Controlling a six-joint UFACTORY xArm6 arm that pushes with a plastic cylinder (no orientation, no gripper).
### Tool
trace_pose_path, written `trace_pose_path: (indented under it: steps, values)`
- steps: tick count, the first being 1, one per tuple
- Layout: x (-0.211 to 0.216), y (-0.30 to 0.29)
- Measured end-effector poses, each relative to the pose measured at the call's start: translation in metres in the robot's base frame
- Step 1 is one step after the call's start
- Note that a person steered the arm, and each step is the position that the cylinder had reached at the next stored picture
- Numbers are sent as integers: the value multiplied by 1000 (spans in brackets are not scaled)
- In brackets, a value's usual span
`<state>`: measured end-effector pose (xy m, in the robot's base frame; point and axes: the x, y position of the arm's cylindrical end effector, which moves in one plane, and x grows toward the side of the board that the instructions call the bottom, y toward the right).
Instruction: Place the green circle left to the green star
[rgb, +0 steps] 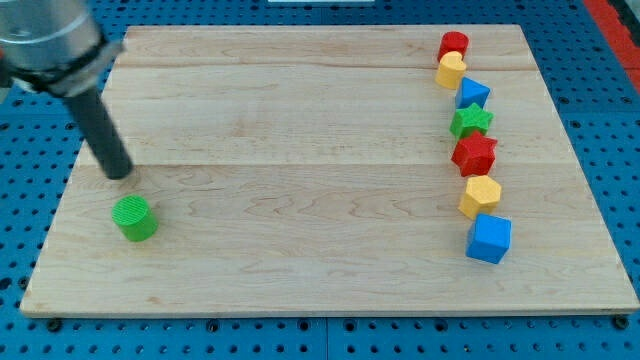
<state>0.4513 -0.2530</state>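
On the wooden board (300, 200), left side, about midway between the far and near edges: my tip (121, 174) sits on the surface, rod slanting up and left out of frame. No jaws on this rig, just the bare rod end, so nothing to open or close, and it clamps nothing.

Green circle (133, 218) is just near-right of my tip, close but with a small gap showing; cannot tell for sure whether the rod base brushes it. It stands upright, in the near-left part of the board.

Green star (470, 121) is well apart from it, far across on the right side. So the circle is already on the star's left in the broad sense, but nowhere near it, and also nearer to the camera than the star.

Right side has a curved column of blocks, far to near:
- red cylinder (453, 45) at the far edge
- yellow block (450, 69), touching or nearly touching the red one; shape not clear
- blue block (473, 93), looks wedge-like
- green star, tucked between the blue block and the red star
- red star (474, 154), touching the green star's near side
- yellow hexagon (480, 195)
- blue cube (489, 238), just near of the hexagon

Board rests on a blue pegboard table (610, 120).
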Motion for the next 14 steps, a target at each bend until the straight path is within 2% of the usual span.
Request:
trace_pose_path:
  steps: [1, 2, 3, 4, 5, 6, 8, 9, 10, 11, 12, 13, 14]
  values:
    - [71, 7]
    - [83, 46]
    - [21, 102]
    - [-15, 162]
    - [22, 148]
    - [37, 159]
    - [41, 160]
    - [72, 159]
    - [87, 168]
    - [96, 202]
    - [45, 259]
    - [10, 272]
    - [85, 270]
